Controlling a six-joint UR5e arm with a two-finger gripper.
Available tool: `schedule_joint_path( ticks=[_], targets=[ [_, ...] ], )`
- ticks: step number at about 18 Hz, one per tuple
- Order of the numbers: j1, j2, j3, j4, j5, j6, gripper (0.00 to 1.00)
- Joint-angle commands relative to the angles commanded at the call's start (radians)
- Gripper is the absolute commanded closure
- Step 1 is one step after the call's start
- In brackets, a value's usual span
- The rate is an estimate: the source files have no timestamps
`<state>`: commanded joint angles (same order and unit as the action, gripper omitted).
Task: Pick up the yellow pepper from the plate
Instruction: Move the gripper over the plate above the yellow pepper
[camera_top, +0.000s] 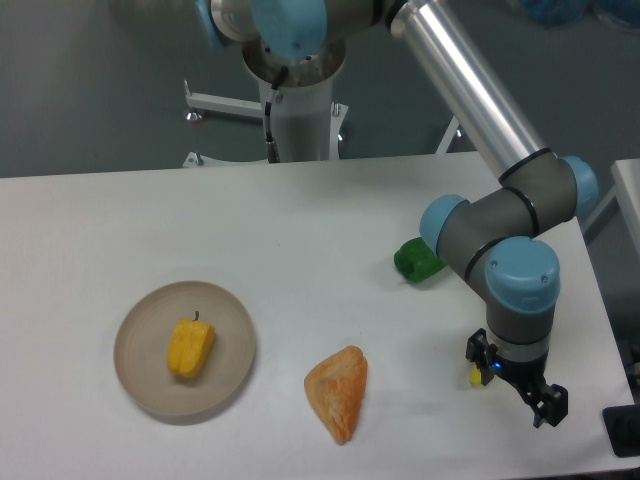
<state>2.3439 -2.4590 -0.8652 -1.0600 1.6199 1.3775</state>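
The yellow pepper (190, 347) is lying on the plate (140, 385), slightly right of the dish's centre, with its short dark stem pointing toward the far side of the table. The plate is sitting on the white table (300, 230), toward the front left corner. Nothing is touching the pepper.

The gripper (520, 392) is hanging over the front right part of the table, well apart from the plate and pepper. It is pointing downward from the wrist, and its dark fingers are partly hidden behind the mount; both tips are showing at lower right. The jaws are spread apart. Nothing is visibly being held.

An orange wedge-shaped piece (338, 392) is lying on the table between the plate and the gripper, closer to the front edge. A green object (417, 260) is sitting further back, just beside the arm's elbow joint and partly hidden by it. A small yellow item (475, 377) is peeking out just beside the wrist; its identity is unclear.
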Motion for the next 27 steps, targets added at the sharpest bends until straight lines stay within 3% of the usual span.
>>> schedule_joint_path(
  ticks=[7, 12, 21, 24, 27],
  targets=[
    [-0.029, 0.034, -0.024, -0.005, 0.008, -0.006, 0.0],
    [-0.038, 0.158, -0.164, -0.014, 0.003, -0.081, 0.0],
    [-0.224, 0.399, -0.465, -0.026, 0.003, -0.526, 0.0],
    [-0.3, 0.426, -0.529, -0.034, -0.002, -0.714, 0.0],
    [-0.382, 0.43, -0.555, -0.034, -0.058, -0.92, 0.0]
  ],
)
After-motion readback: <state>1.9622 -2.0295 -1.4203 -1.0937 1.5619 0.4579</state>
